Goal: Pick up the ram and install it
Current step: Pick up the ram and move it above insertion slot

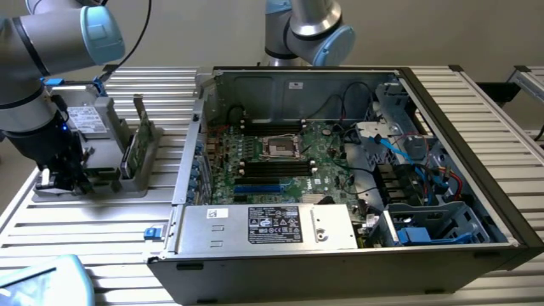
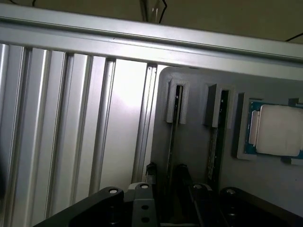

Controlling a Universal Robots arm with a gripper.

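The ram stands on edge in a slot of the grey holder tray, seen as a thin dark strip. My gripper is open, one dark fingertip on each side of the strip's near end, and I cannot tell whether they touch it. A second thin stick stands in the neighbouring slot. In the exterior view my gripper hangs low over the left end of the holder tray, left of the open computer case. Black memory slots lie on the green motherboard.
A square silver CPU rests in a pocket of the tray. A green expansion card with a metal bracket stands upright in the tray. A second robot arm rises behind the case. The table is ribbed aluminium.
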